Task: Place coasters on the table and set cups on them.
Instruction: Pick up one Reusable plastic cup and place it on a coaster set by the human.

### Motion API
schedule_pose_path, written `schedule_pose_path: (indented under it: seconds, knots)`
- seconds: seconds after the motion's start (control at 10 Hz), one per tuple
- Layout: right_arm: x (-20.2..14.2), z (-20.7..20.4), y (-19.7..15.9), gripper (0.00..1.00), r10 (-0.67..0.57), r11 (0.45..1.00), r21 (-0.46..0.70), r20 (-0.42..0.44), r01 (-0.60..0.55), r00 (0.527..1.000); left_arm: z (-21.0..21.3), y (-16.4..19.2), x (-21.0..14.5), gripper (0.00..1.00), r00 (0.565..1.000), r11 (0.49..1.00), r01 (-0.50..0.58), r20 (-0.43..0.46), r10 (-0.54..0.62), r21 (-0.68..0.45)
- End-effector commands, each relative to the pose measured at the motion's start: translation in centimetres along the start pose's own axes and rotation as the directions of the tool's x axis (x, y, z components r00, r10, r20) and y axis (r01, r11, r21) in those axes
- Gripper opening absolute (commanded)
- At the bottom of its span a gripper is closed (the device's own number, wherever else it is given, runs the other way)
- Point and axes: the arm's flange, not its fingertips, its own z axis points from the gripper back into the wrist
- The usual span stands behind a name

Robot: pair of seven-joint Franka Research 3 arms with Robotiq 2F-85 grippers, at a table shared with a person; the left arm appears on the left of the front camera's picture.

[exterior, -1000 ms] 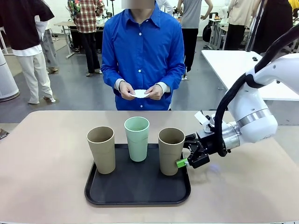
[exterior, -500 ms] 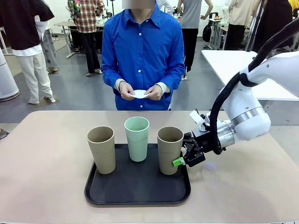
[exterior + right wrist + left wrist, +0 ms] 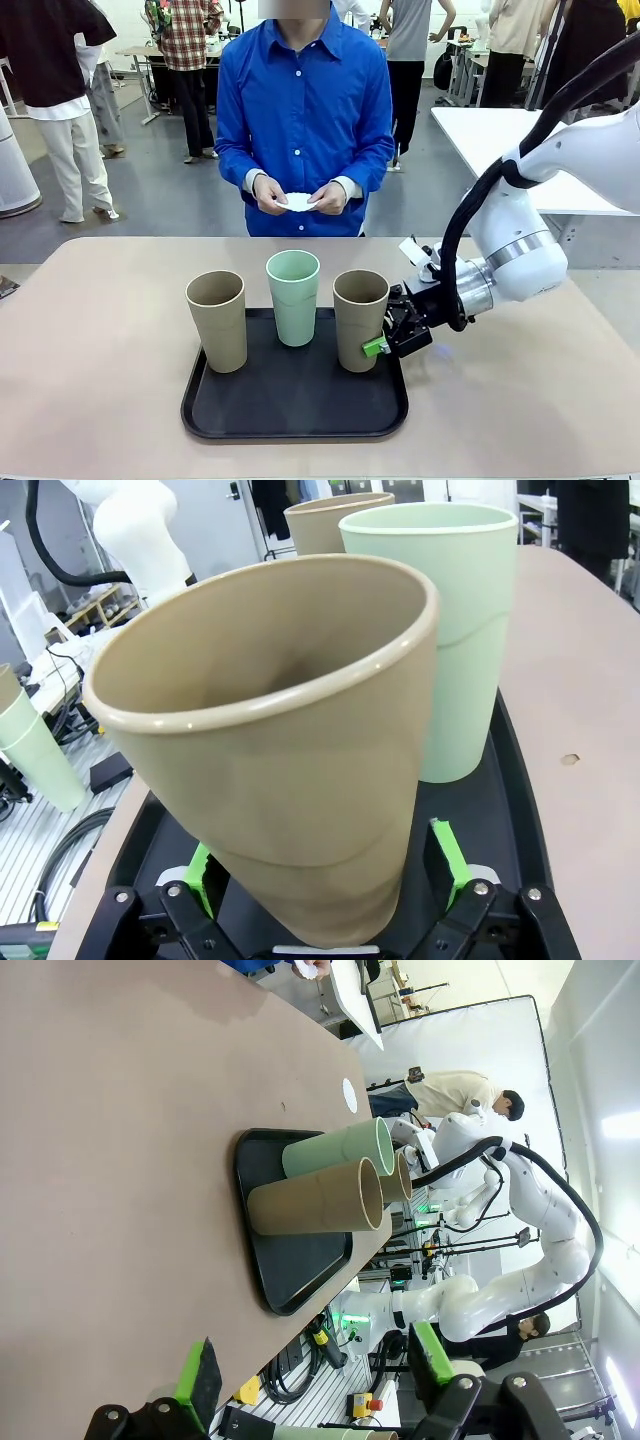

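Right end effector (image 3: 378,342) lay low at the tray's right edge, released, its jaws spread on either side of the lower part of the right tan cup (image 3: 360,320). In the right wrist view the green pads (image 3: 447,855) flanked that cup's base without clamping it; whether either pad touched the wall could not be told. Left end effector (image 3: 315,1375) was also released, its two green-padded fingers wide apart with nothing between them, hanging by the near edge of the surface.

Beige and matte, the surface (image 3: 100,330) ran across the whole front view. On it, near the middle, sat the black tray (image 3: 300,410). All three cups stood inside the tray in a row: the left tan cup (image 3: 218,320), the mint green cup (image 3: 293,300) set a little farther back, and the right tan cup between the jaws. At the far side stood a person in a blue shirt (image 3: 305,110), holding the white coasters (image 3: 298,202) in both hands, above and well apart from the tray.
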Motion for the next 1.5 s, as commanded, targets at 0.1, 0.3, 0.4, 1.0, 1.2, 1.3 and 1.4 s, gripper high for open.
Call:
schedule_pose_path:
  seconds: [0.1, 0.3, 0.4, 1.0, 1.2, 1.3, 1.4]
  knots:
    - [0.0, -0.5, -0.6, 1.00, 0.015, 0.999, 0.035, 0.035, -0.016, 0.999, 0.2, 0.0, 0.0, 1.00, 1.000, 1.000, 0.007, 0.008, -0.007, -0.016]
    - [-0.1, -0.9, -0.6, 1.00, 0.023, 0.998, 0.062, 0.057, -0.027, 0.998, 0.2, 0.0, 0.0, 1.00, 1.000, 1.000, 0.007, 0.008, -0.007, -0.016]
    - [-0.2, -1.0, -0.6, 1.00, 0.022, 0.997, 0.071, 0.062, -0.027, 0.998, 0.2, 0.0, 0.0, 1.00, 1.000, 1.000, 0.007, 0.008, -0.007, -0.016]
    - [-0.5, -1.0, -0.8, 0.40, 0.040, 0.993, 0.109, 0.106, -0.052, 0.994, 0.2, 0.0, 0.0, 1.00, 1.000, 1.000, 0.007, 0.008, -0.007, -0.016]
    - [-0.5, -0.8, -0.8, 0.35, 0.043, 0.992, 0.110, 0.109, -0.055, 0.993, 0.2, 0.0, 0.0, 1.00, 1.000, 1.000, 0.007, 0.008, -0.007, -0.016]
    - [-0.4, -0.7, -0.6, 0.00, 0.042, 0.993, 0.108, 0.110, -0.054, 0.993, 0.2, 0.0, 0.0, 1.00, 1.000, 1.000, 0.007, 0.008, -0.007, -0.016]
    - [0.3, -0.5, 0.3, 0.00, 0.045, 0.995, 0.085, 0.116, -0.055, 0.992, 0.2, 0.0, 0.0, 1.00, 1.000, 1.000, 0.007, 0.008, -0.007, -0.016]
